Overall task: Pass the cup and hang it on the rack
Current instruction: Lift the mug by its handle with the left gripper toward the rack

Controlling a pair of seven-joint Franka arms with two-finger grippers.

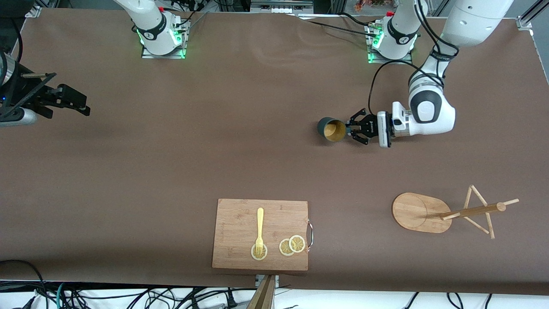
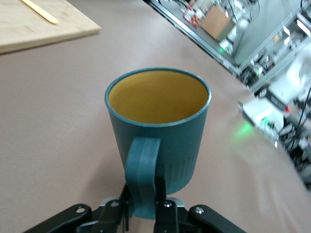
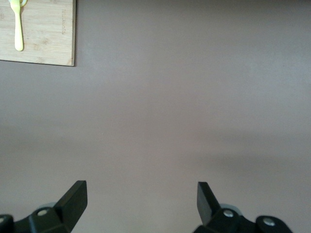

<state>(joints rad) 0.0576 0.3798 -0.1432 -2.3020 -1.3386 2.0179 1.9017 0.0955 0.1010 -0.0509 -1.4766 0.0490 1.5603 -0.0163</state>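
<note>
Cup (image 1: 331,129): dark teal, ribbed wall, yellowish-tan interior, nothing in it. In the front view it is tipped, mouth facing the camera, over bare table toward the left arm's end. In the left wrist view the loop handle (image 2: 142,177) points straight back at the gripper.

Left gripper (image 1: 354,128): wrist turned sideways, fingers (image 2: 163,206) closed narrow on the handle of the cup, one on each side of the loop. Whether the cup's wall touches the table (image 1: 171,163) I cannot tell.

Rack (image 1: 454,211): light bamboo, oval base (image 1: 418,212), central pole with thin angled pegs. It stands nearer the front camera than the cup, well apart from it, toward the left arm's end. No cup on any peg.

Cutting board (image 1: 260,234): bamboo, rectangular, near the table's front edge, mid-table. On it lie a yellow fork (image 1: 259,231) and three lemon slices (image 1: 291,245); the fork's tines rest on one slice, the other two overlap near the board's metal handle.

Right gripper (image 1: 70,104): waits over bare table at the right arm's end. Fingers (image 3: 73,199) spread wide, nothing between them, nothing touched.
</note>
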